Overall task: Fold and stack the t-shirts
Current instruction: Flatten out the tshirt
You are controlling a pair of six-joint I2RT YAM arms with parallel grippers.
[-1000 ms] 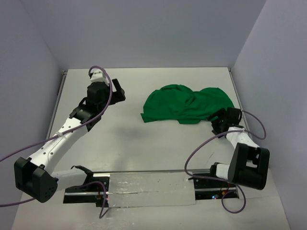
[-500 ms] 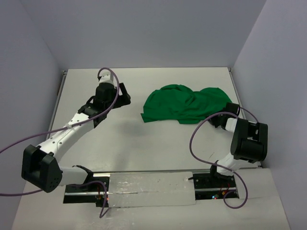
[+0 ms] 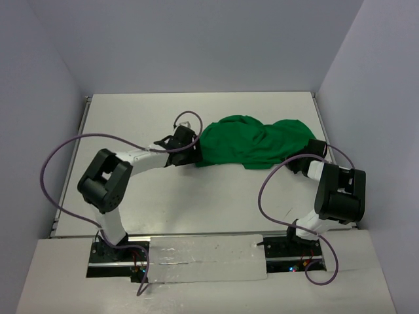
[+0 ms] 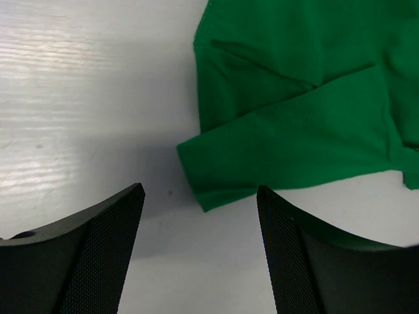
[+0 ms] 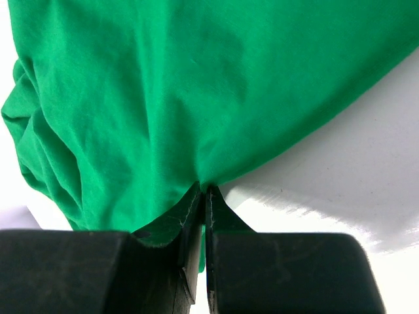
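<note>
Left jaws apart beside t-shirt (image 4: 294,131) corner; right jaws seemingly pinched on hem.

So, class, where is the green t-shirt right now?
Top view: the green t-shirt lies crumpled far right on the table, between the left gripper and right gripper.

A plain bright green short-sleeved cloth t-shirt (image 3: 255,140) lies unfolded, bunched and wrinkled in a wide low heap, right of centre in the overhead view's upper half, one flat corner jutting lower left.
</note>
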